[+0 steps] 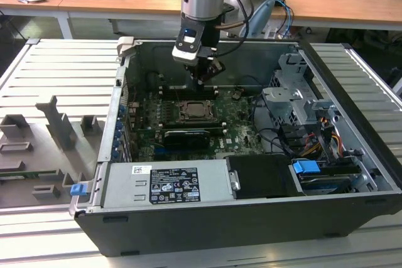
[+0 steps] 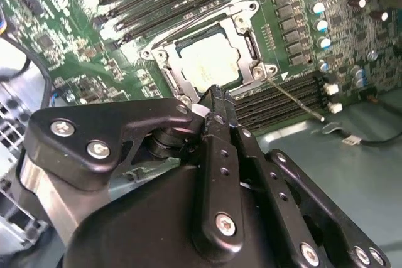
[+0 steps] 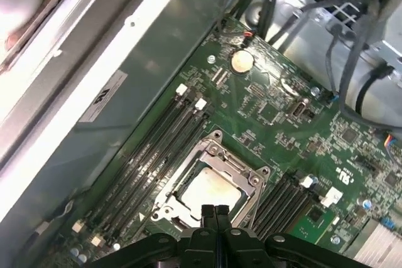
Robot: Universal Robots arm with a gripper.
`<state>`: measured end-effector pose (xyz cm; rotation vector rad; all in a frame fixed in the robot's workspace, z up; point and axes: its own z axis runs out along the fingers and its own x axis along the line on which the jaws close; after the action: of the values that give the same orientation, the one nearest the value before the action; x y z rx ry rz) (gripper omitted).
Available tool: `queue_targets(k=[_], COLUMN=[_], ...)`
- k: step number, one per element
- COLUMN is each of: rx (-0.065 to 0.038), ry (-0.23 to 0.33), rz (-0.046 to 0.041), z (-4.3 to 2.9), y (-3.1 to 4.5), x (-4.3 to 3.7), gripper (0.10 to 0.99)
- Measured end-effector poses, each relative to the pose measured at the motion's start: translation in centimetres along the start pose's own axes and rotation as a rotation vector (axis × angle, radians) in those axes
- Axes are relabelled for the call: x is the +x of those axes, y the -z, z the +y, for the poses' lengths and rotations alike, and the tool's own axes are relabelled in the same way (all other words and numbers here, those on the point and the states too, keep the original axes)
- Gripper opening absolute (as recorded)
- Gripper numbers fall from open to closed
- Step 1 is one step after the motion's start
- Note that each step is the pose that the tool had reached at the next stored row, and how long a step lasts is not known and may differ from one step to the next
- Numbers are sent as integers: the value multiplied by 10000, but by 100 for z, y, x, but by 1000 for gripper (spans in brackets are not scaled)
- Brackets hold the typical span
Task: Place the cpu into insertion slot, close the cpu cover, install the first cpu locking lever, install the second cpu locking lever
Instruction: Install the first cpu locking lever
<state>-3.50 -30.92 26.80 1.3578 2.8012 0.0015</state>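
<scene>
The cpu [image 2: 210, 61] lies flat in the insertion slot [image 1: 198, 112] on the green board, its pale face also clear in the first wrist view [image 3: 210, 189]. The silver cpu cover [image 2: 248, 36] lies down around it, framing the chip [image 3: 235, 164]. A thin wire locking lever [image 2: 295, 97] sticks out from one corner of the socket over the memory slots. My gripper [image 3: 214, 210] hovers just above the socket's edge with its two black fingers pressed together and nothing between them. In the exterior view my gripper [image 1: 202, 76] hangs over the far side of the socket.
Black memory slots [image 3: 151, 155] flank the socket on both sides. A grey power supply box [image 1: 166, 183] fills the case's near side. A drive cage [image 1: 295, 101] with cables stands at the exterior view's right. The case's metal back wall [image 3: 107, 73] rises close behind.
</scene>
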Motion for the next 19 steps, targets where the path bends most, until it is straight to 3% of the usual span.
queue_targets(k=[5,19], rx=[-36,-103], ry=[1416,4080], rz=[19,54], z=[0,0], y=[-1,-2], x=[0,0], gripper=[106,106])
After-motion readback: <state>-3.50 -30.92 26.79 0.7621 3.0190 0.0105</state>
